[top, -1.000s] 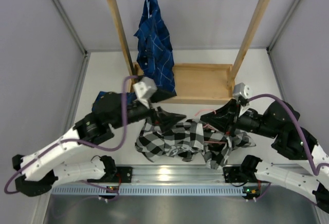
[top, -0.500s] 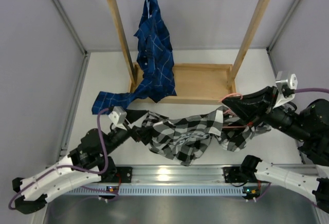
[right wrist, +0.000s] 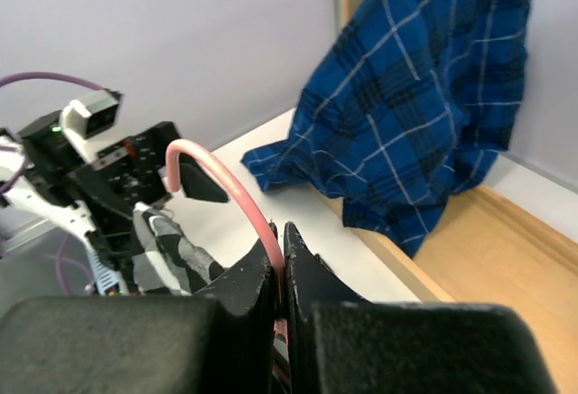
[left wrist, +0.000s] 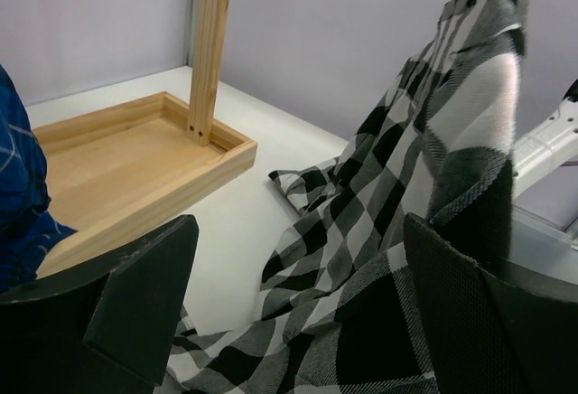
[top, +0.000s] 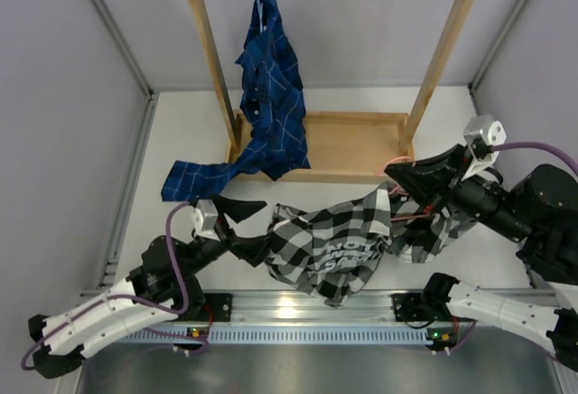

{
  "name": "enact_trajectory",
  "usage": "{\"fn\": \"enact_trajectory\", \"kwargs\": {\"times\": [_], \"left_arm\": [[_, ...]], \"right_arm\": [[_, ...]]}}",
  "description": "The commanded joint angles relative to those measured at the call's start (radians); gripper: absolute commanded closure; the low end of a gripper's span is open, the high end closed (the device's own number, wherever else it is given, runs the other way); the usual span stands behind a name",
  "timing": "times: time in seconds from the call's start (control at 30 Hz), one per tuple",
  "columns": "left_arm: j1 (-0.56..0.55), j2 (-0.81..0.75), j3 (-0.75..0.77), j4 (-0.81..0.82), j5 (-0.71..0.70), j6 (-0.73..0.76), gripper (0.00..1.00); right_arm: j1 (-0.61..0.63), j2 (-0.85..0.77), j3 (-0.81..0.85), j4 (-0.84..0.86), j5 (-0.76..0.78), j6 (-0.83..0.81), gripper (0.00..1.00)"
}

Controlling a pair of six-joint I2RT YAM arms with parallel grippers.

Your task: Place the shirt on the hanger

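Both arms are the same build; left arm (top: 95, 308) and right arm (top: 506, 308) have white shell links with chunky black joints; a purple cable (right wrist: 41, 75) loops off each; grey-white camera block (top: 483, 132) on each wrist; matte black fingers (left wrist: 470, 322) with fine mesh texture; bases sit on a silver rail (top: 298, 306).

Large pale printed lettering (top: 349, 255) across the near side of the black-and-white check shirt (top: 312, 236), towards the middle of the bench, caught from above only. Folded, creased and too small to make out as words. No other text, label or number legible.
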Motion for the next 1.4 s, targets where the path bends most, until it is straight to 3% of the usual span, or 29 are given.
{"fn": "enact_trajectory", "kwargs": {"times": [0.0, 0.3, 0.57, 0.67, 0.7, 0.8, 0.93, 0.97, 1.17, 1.37], "left_arm": [[0.000, -0.016, 0.058, 0.037, 0.009, 0.012, 0.02], [0.000, 0.051, 0.154, 0.039, 0.049, 0.053, 0.02], [0.000, 0.211, 0.117, 0.225, 0.383, 0.024, 0.02], [0.000, 0.274, 0.117, 0.211, 0.281, 0.035, 0.02], [0.000, 0.285, 0.121, 0.195, 0.188, 0.044, 0.02], [0.000, 0.311, 0.132, 0.168, 0.095, 0.073, 0.22], [0.000, 0.295, 0.121, 0.177, -0.061, 0.075, 0.72], [0.000, 0.283, 0.126, 0.174, -0.097, 0.067, 0.99], [0.000, 0.245, 0.144, 0.106, -0.489, -0.069, 1.00], [0.000, 0.274, 0.173, 0.037, -0.482, -0.154, 1.00]], "right_arm": [[0.011, 0.013, 0.027, 0.001, 0.122, -0.036, 1.00], [0.011, 0.010, 0.010, 0.002, 0.331, -0.007, 1.00], [0.011, -0.003, 0.038, 0.005, 0.364, 0.021, 1.00], [0.009, -0.010, 0.047, 0.013, 0.271, 0.019, 1.00], [0.011, -0.017, 0.049, 0.016, 0.254, 0.019, 1.00], [0.011, -0.028, 0.057, 0.020, 0.231, 0.022, 1.00], [0.009, -0.040, 0.052, 0.020, 0.229, 0.027, 1.00], [0.011, -0.046, 0.043, 0.020, 0.225, 0.030, 1.00], [0.009, -0.118, -0.038, 0.043, 0.219, 0.007, 1.00], [0.011, -0.154, -0.066, 0.071, 0.225, 0.027, 1.00]]}}
